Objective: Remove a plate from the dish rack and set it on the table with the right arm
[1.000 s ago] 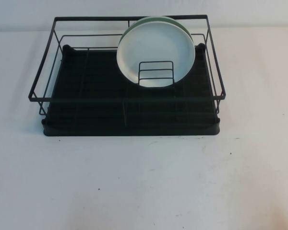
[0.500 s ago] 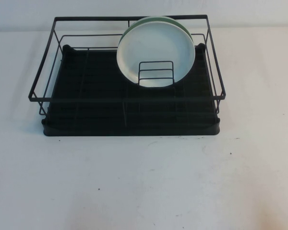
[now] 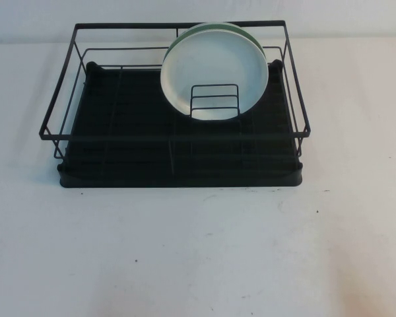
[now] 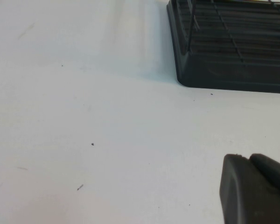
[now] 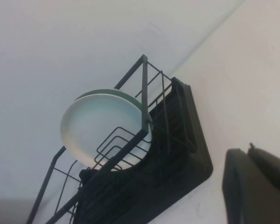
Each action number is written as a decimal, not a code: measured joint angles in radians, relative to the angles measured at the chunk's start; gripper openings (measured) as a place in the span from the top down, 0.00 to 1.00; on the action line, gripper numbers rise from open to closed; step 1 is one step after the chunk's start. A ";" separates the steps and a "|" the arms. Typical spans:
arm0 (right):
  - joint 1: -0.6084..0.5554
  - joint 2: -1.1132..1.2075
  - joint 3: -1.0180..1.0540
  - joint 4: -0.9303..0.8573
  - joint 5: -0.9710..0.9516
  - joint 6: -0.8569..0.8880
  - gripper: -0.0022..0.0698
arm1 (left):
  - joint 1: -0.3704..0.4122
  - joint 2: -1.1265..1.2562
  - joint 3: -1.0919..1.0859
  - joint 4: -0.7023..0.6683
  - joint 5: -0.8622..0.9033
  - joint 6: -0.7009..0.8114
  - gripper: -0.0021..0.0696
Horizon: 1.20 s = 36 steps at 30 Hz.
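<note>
The white plate (image 3: pixel 214 69) stands on edge in the small wire holder (image 3: pixel 214 97) at the back right of the black dish rack (image 3: pixel 119 132). A teal-green plate (image 3: pixel 218 25) stands right behind it. Neither arm shows in the high view. The right gripper (image 5: pixel 248 150) is shut and empty, over the white table (image 3: pixel 198 251) beside the rack's corner (image 5: pixel 177 154), well apart from the plate (image 5: pixel 100 123). The left gripper (image 4: pixel 249 157) is shut and empty, low over the table near another rack corner (image 4: pixel 224 70).
The rack's black wire frame (image 3: pixel 178 135) rises around the tray, higher than the holder. Bare white table with tiny dark specks (image 4: pixel 92 144) lies in front of the rack and to both sides. A pale wall runs behind the rack.
</note>
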 joint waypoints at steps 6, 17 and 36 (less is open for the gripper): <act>0.000 0.006 -0.042 0.022 0.120 -0.071 1.00 | 0.000 0.000 0.000 0.000 0.000 0.000 0.98; 0.000 0.616 -0.505 -0.213 0.368 -0.297 1.00 | 0.000 0.000 0.000 0.000 0.000 0.000 0.98; 0.142 1.625 -1.355 -0.055 0.389 -0.756 1.00 | 0.000 0.000 0.000 0.000 0.000 0.000 0.98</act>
